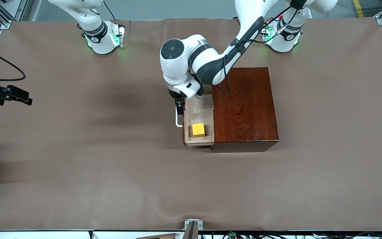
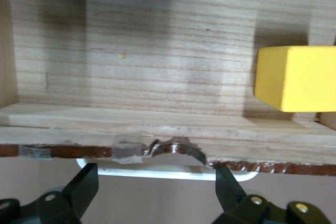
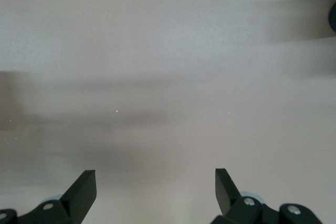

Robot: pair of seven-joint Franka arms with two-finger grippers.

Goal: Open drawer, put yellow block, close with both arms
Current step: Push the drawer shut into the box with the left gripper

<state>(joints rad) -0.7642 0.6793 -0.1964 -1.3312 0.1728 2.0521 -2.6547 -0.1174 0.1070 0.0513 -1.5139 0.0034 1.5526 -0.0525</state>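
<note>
Yellow block (image 1: 198,129) sits in the pulled-out drawer (image 1: 194,109); my left gripper (image 1: 179,108) hangs spread wide at its white handle (image 1: 177,120), my right gripper (image 3: 155,188) waits wide apart from the drawer.

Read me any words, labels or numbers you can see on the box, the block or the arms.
None can be read.
The wooden box, drawer and yellow block carry no text.
Small round marks on the arm bases are too small to read.
</note>
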